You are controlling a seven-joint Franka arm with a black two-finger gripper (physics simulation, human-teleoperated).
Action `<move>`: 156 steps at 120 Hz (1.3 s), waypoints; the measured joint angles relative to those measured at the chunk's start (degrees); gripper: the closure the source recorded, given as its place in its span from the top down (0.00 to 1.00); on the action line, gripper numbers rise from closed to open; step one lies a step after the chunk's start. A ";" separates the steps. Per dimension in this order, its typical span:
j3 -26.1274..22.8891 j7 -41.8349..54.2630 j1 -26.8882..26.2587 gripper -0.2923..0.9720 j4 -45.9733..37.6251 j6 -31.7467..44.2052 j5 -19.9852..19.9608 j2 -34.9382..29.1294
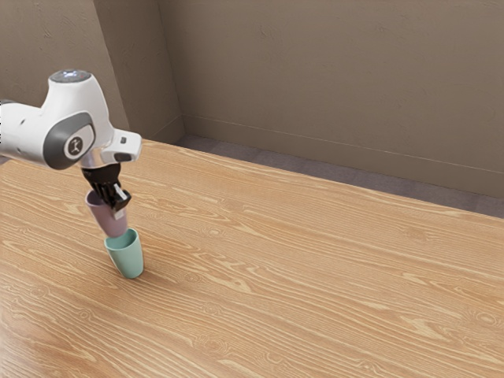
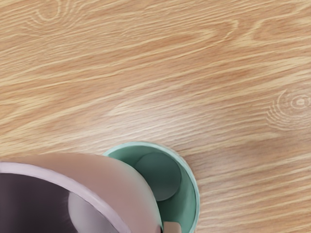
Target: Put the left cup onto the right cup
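A pale mauve cup (image 1: 107, 218) hangs tilted in the air, my black gripper (image 1: 110, 200) shut on its rim. Its base sits just above the mouth of a teal cup (image 1: 126, 253), which stands upright on the wooden table (image 1: 315, 260). In the wrist view the mauve cup (image 2: 73, 189) looms large and blurred under my hand, partly covering the open teal cup (image 2: 182, 187), whose inside bottom shows.
The wooden table spreads wide toward the exterior view's right and front. Tan walls and a grey floor strip (image 1: 354, 169) lie beyond the table's far edge.
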 joint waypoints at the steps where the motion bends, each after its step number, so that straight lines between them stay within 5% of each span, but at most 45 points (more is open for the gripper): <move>1: 0.00 -0.02 -0.02 0.15 0.00 0.01 -0.02 0.03; 116: -0.01 -1.10 -1.65 0.16 -0.85 0.25 -0.53 1.34; 156: -0.02 -0.87 -1.58 0.61 -1.24 -0.04 -2.04 1.25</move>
